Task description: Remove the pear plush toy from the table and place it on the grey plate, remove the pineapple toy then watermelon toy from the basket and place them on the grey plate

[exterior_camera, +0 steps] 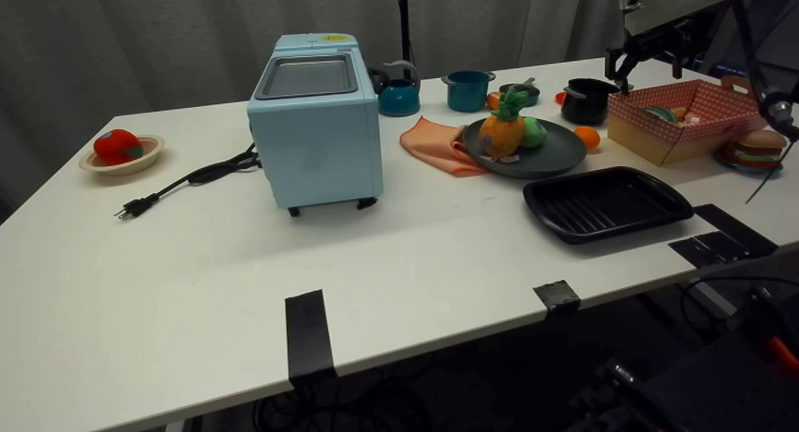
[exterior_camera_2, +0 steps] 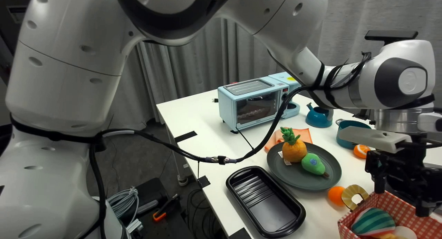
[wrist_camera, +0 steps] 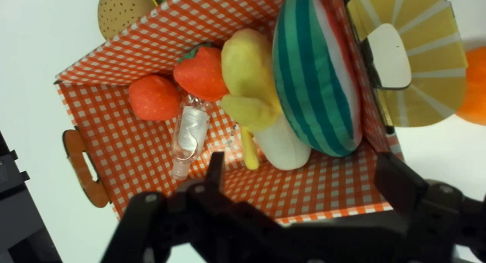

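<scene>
Green watermelon [wrist_camera: 315, 75] below parted jaws

Place: likely lab | robot arm [exterior_camera_2: 272, 21] | grey curtains [exterior_camera: 175, 39] | black tape [exterior_camera: 310, 329] on white table [exterior_camera: 412, 251]

The white surface [exterior_camera: 437, 257] carries a grey plate [exterior_camera_2: 295, 174]. Just beside the plate lie an orange cloth [exterior_camera: 434, 143], a black baking tray [exterior_camera: 608, 204] and an orange [exterior_camera: 587, 138]; near the plate stand a checked basket [exterior_camera: 637, 132], a teal pot [exterior_camera: 468, 93], a cut orange [exterior_camera_2: 361, 151] and a black pot [exterior_camera: 587, 104]. Farther from the plate are a teal kettle [exterior_camera: 399, 100] and a light-blue oven [exterior_camera: 318, 145]. Well apart from the plate lie a power cord [exterior_camera: 215, 170], a cream bowl [exterior_camera: 131, 165] and black tape [exterior_camera: 310, 335].
</scene>
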Controlling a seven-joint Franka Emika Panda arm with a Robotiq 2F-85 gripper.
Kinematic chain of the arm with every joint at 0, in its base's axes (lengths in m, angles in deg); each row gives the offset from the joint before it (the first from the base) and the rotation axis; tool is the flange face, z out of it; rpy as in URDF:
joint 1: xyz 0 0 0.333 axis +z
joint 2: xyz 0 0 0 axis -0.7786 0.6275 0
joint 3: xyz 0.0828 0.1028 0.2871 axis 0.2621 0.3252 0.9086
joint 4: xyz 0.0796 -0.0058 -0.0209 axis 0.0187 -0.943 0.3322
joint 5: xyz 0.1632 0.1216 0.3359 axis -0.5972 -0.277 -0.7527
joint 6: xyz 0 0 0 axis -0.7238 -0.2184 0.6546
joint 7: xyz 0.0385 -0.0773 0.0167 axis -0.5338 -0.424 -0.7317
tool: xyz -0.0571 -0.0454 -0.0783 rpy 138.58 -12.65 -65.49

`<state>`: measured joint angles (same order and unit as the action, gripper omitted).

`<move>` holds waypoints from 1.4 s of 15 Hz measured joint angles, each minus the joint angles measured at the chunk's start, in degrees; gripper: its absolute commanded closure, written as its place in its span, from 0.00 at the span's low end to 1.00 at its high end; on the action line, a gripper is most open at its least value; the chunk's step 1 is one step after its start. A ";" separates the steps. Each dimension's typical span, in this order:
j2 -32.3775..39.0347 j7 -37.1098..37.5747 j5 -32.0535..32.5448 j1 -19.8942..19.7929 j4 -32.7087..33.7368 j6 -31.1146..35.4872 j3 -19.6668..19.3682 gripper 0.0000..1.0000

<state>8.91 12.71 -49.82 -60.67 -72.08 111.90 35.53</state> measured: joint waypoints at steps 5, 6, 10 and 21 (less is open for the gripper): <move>1.31 0.00 0.00 0.06 -0.06 0.00 0.82 0.00; 1.51 0.00 0.00 0.06 -0.06 0.00 0.82 0.00; 1.91 0.00 -0.37 -0.08 -0.06 0.00 0.81 0.00; 1.75 -0.25 -1.92 -2.81 0.02 0.00 -0.10 0.00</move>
<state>10.65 12.46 -51.74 -63.48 -72.06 111.90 35.43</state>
